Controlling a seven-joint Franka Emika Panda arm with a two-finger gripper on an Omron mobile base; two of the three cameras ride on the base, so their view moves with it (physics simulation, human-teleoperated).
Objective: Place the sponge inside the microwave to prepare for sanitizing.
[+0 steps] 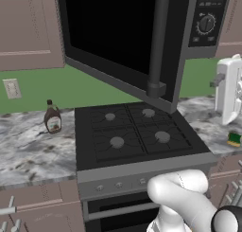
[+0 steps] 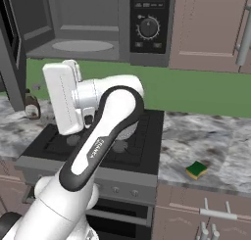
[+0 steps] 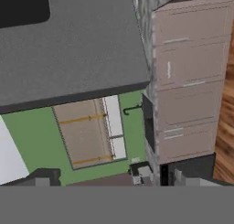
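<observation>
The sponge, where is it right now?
The sponge lies on the marble counter to the right of the stove, near the counter's front edge, in the right base view.

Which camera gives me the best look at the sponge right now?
Right base view: the sponge lies whole and unobstructed on the counter right of the stove. Left base view catches it at the right edge, partly cut off. The hand view points elsewhere.

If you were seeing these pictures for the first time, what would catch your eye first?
The microwave above the black stove stands with its door swung wide open, showing a grey interior and round plate. Next comes the small yellow-and-green sponge, alone on the marble counter right of the stove.
</observation>
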